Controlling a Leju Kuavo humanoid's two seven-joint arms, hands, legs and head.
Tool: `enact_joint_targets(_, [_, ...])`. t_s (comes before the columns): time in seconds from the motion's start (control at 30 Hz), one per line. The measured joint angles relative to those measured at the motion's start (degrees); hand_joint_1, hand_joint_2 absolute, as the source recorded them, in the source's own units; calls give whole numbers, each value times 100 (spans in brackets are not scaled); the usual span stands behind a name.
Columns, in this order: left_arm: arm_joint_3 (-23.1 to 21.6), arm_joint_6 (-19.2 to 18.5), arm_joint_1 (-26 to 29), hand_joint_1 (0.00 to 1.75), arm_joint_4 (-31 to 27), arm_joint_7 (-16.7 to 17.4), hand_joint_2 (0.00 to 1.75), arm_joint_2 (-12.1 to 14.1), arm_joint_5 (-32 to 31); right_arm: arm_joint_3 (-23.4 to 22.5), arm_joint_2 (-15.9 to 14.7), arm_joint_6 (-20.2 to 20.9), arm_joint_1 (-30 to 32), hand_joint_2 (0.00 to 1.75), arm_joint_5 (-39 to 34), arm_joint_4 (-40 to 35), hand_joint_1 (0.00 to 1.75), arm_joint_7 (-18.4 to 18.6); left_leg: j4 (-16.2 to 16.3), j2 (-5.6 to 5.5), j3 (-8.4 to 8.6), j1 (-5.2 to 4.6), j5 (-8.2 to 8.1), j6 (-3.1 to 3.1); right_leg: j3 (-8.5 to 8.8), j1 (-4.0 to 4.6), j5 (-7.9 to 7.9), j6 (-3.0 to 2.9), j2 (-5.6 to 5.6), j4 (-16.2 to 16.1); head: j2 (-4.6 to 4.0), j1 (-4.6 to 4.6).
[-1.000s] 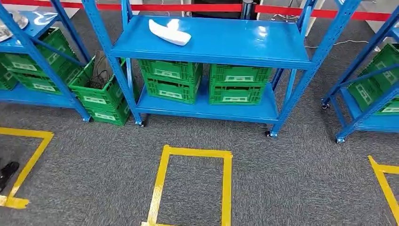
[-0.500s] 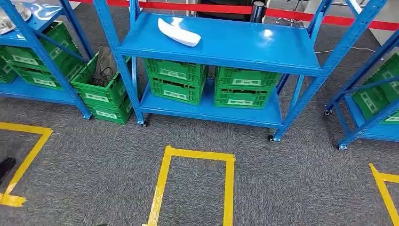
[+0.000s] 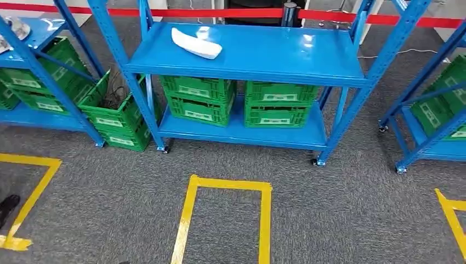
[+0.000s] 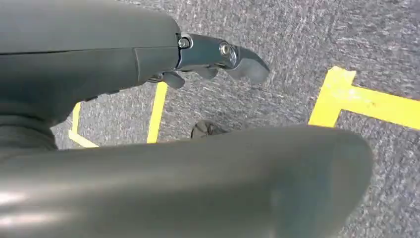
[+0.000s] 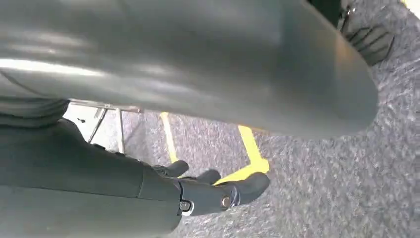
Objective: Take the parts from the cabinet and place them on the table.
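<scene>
You've got one white, elongated, curved plastic part (image 3: 196, 42) lying flat on the top shelf of the blue metal shelving unit (image 3: 286, 52), toward its left rear corner, glossy, nothing touching it. Green plastic crates (image 3: 237, 100) sit on the shelf below. Left hand (image 4: 218, 59) hangs over grey carpet, fingers loosely apart, holding nothing. Right hand (image 5: 213, 191) likewise: fingers apart, holding nothing.
</scene>
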Motion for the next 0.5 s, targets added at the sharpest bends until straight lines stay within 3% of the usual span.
enact_joint_targets(0.03, [0,0,8,0,2,0,0,11,0,0,6,4,6,0,0,0,0,0,-111,0,-6,0,170,13,22,8,-19,6,11,4,0,-32])
enact_joint_targets(0.07, [0,-2,8,0,2,-2,0,15,0,0,7,4,12,0,-2,0,0,-7,-426,0,106,-1,410,31,49,13,-39,11,14,7,0,-55])
enact_joint_targets(0.1, [0,-15,3,0,2,-15,0,20,-2,0,11,9,12,0,-9,0,0,-22,-873,1,298,-5,678,53,85,18,-64,28,15,11,0,-76])
enact_joint_targets(0.13, [-4,-37,-1,0,0,-24,0,28,-7,0,17,20,21,0,-20,0,0,-37,-1503,10,600,-18,988,93,130,23,-99,50,14,16,0,-101])
enact_joint_targets(0.17, [-7,-53,-4,0,2,-28,0,42,-9,0,26,28,24,0,-31,2,0,-44,-1753,21,737,-35,899,122,57,40,-131,78,5,23,0,-107])
enact_joint_targets(0.23, [-31,-50,-23,0,-2,-33,0,37,-11,-2,26,44,9,0,-44,0,0,-70,-1801,20,845,-54,885,142,70,45,-182,155,15,32,0,-105])
enact_joint_targets(0.3, [-46,-44,-5,0,-2,-35,0,31,-20,-2,24,74,8,0,-50,0,0,-79,-1815,12,829,-82,872,201,110,23,-199,227,12,12,0,-83])
enact_joint_targets(0.33, [-55,-44,-7,0,-4,-39,0,-6,-24,-2,4,83,-13,0,-50,-2,0,-94,-1862,14,896,-19,900,242,123,15,-241,266,15,65,0,-103])
enact_joint_targets(0.37, [-63,-44,-9,0,-4,-50,0,2,-33,-2,11,90,-14,0,-55,-2,0,-96,-1868,9,910,-18,897,250,69,19,-325,308,6,217,0,-78])
enact_joint_targets(0.4, [-77,-44,-10,0,-4,-50,0,7,-39,-2,13,101,-13,0,-66,-2,0,-105,-1868,13,913,-17,889,290,-133,-7,-542,346,9,605,0,7])
enact_joint_targets(0.47, [-94,-57,-7,0,-4,-50,0,0,-61,-2,7,111,-7,0,-72,-2,0,-118,-1864,12,919,-26,860,309,-678,-41,-939,395,8,1575,0,48])
enact_joint_targets(0.5, [-101,-61,-2,0,-4,-50,0,-2,-68,-2,7,111,4,0,-74,0,0,-120,-1862,9,930,-27,841,305,-872,-44,-974,406,8,1865,0,63])
